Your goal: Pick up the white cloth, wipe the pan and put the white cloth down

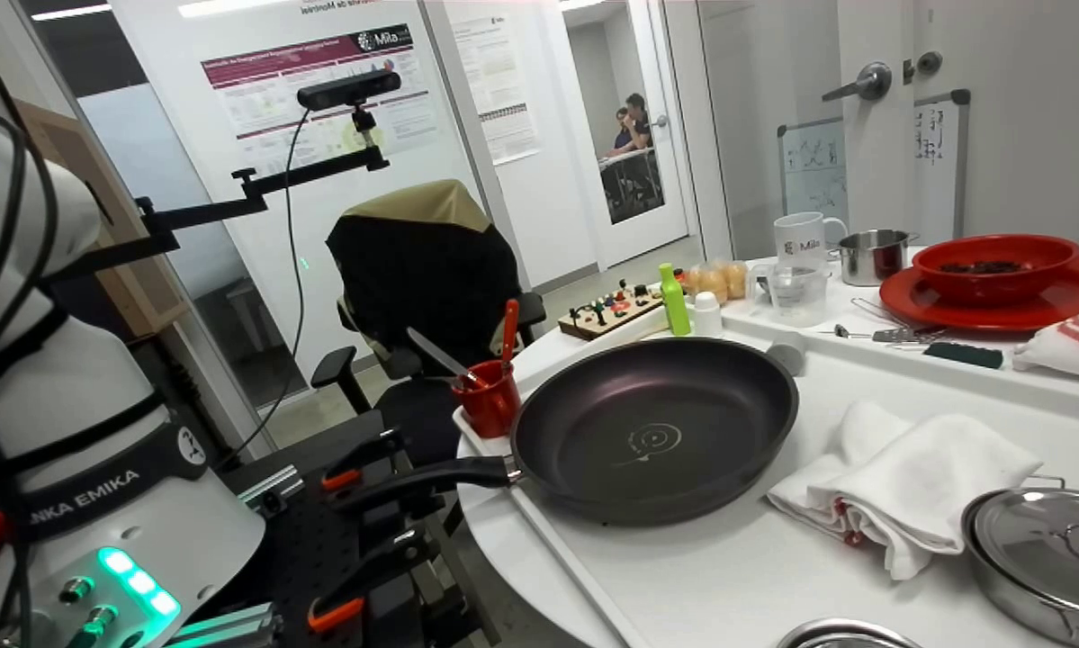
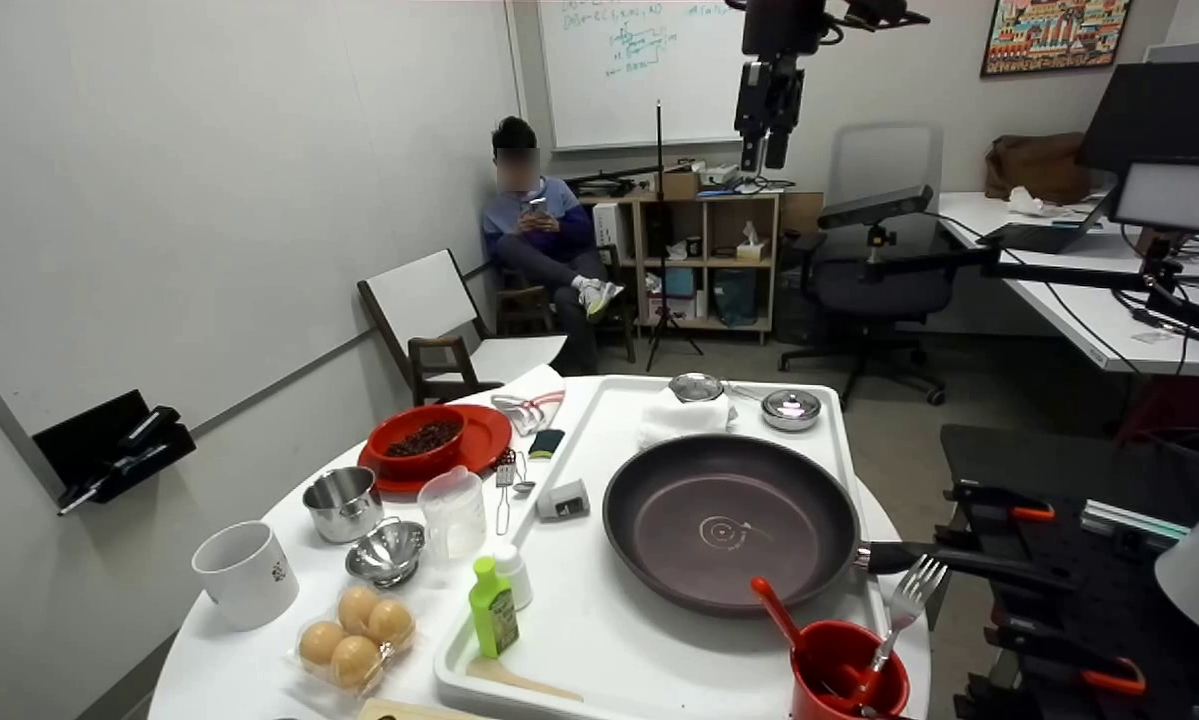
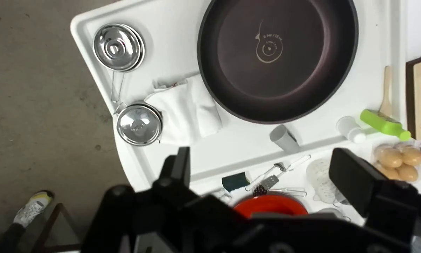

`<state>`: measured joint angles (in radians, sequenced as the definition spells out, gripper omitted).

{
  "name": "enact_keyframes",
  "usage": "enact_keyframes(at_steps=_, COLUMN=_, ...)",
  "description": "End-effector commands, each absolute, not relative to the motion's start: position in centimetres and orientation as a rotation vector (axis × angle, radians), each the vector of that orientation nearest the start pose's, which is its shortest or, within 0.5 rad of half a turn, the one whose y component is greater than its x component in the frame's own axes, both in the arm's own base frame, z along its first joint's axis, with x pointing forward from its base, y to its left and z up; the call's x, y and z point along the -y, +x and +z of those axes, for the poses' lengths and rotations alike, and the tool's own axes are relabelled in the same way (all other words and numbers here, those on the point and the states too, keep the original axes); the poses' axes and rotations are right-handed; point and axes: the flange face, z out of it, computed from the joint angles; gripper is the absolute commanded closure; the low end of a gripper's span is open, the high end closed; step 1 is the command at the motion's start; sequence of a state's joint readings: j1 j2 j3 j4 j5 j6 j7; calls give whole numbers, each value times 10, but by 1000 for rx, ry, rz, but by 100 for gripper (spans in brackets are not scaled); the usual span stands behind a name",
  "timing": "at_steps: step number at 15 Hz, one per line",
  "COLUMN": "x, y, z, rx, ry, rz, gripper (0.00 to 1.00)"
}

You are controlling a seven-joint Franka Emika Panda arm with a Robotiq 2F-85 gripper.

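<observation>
- the robotiq gripper (image 3: 261,165) is released, its two fingers (image 3: 181,166) standing wide apart in the wrist view.
- in an exterior view the robotiq gripper (image 2: 765,155) hangs fingers down, well above the white tray (image 2: 579,640).
- the white cloth (image 3: 187,109) lies in loose folds on that tray, lower than the robotiq gripper and well apart from it.
- in the wrist view the white cloth sits out past the fingers, nearer the line of the finger on the picture's left than the middle of the gap.
- the frying pan (image 3: 273,52), dark and cooking side up, lies just beside the white cloth; whether rim and fabric touch i cannot tell.
- its black handle (image 2: 999,568) runs over the tray rim and past the edge of the white table (image 2: 229,670).
- a lidded steel pot (image 3: 139,125) is right by the white cloth, on the side away from the frying pan; a second steel pot (image 3: 116,47) sits near it.
- in an exterior view a red cup (image 2: 806,695) with a fork (image 2: 914,597) in it stands near the black handle.
- a red bowl (image 2: 419,463) of dark bits rests on a red plate (image 2: 491,437), outside the white tray.
- a green bottle (image 2: 496,620) stands by a white bottle (image 2: 515,575).
</observation>
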<state>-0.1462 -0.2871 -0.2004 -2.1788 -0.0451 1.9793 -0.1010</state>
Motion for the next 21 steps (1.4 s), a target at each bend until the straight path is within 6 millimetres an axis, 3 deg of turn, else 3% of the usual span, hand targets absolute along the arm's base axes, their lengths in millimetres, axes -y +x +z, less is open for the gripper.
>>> enact_keyframes(at_steps=1, x=197, y=484, z=491, rx=-303, ry=-3184, rz=104, gripper=0)
enact_keyframes(at_steps=4, x=217, y=507, z=469, rx=-310, ry=-3236, rz=232, gripper=0)
enact_keyframes(at_steps=10, x=246, y=550, z=441, rx=-444, ry=-3277, rz=120, gripper=0)
enact_keyframes(at_steps=12, x=249, y=556, z=434, rx=-527, ry=-3280, rz=117, gripper=0)
enact_keyframes(at_steps=13, x=244, y=544, z=435, rx=-452, ry=-3266, rz=131, gripper=0)
enact_keyframes(at_steps=21, x=245, y=546, z=430, rx=-459, ry=-3265, rz=140, gripper=0)
